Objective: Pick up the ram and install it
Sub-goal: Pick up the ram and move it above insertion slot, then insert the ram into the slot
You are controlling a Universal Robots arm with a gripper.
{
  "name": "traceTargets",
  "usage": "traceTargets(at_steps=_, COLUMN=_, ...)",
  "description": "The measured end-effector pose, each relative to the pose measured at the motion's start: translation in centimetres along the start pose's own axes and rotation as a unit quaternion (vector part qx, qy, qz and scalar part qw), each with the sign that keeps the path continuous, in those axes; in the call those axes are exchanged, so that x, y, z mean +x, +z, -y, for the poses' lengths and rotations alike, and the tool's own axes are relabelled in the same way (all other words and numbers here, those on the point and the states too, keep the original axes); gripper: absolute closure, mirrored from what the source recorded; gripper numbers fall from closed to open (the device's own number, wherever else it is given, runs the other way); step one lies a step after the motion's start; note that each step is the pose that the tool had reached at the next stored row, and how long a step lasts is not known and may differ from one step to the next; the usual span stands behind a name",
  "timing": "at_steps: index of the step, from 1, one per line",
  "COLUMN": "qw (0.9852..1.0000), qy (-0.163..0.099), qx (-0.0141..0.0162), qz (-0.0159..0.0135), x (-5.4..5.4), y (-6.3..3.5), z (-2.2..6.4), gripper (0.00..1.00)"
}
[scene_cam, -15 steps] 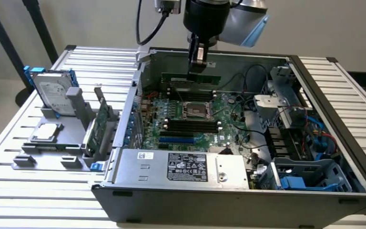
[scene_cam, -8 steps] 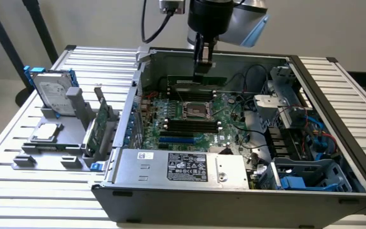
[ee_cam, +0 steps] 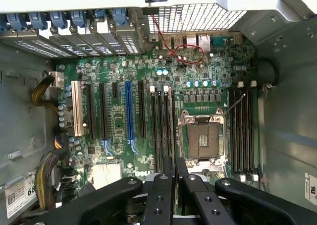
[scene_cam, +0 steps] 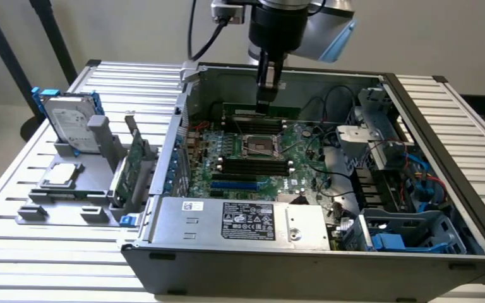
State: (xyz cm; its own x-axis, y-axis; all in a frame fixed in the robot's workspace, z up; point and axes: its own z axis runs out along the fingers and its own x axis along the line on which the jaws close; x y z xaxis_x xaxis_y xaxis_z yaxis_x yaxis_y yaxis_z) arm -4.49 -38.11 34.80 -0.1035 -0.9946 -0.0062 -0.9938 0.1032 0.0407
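Observation:
In the exterior view the ram (scene_cam: 240, 111), a thin green stick, hangs level inside the open computer case (scene_cam: 167, 158), above the far side of the motherboard (scene_cam: 297, 158). My gripper (scene_cam: 266, 105) comes straight down from above and is shut on the ram's middle. In the wrist view the two black fingers (ee_cam: 167, 185) are pressed close together, and my gripper (ee_cam: 174, 160) hovers over the black memory slots (ee_cam: 162, 128) beside the CPU socket (ee_cam: 202, 140). A second bank of memory slots (ee_cam: 243, 131) lies on the socket's other side. The ram itself is hidden between the fingers there.
A grey fixture (scene_cam: 65, 196) on the exterior view's left holds a hard drive (scene_cam: 70, 123), a tall green expansion card (scene_cam: 129, 167) and a CPU chip (scene_cam: 61, 177). The power supply (scene_cam: 242, 221) fills the case's near end. Cables and blue drive bays (scene_cam: 403, 237) crowd the exterior view's right.

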Motion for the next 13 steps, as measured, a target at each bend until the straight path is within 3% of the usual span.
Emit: traceTargets(at_steps=13, qw=1.0000, qy=0.007, qx=0.0000, qz=0.0002, x=-0.06, y=0.17, z=0.04, gripper=0.86)
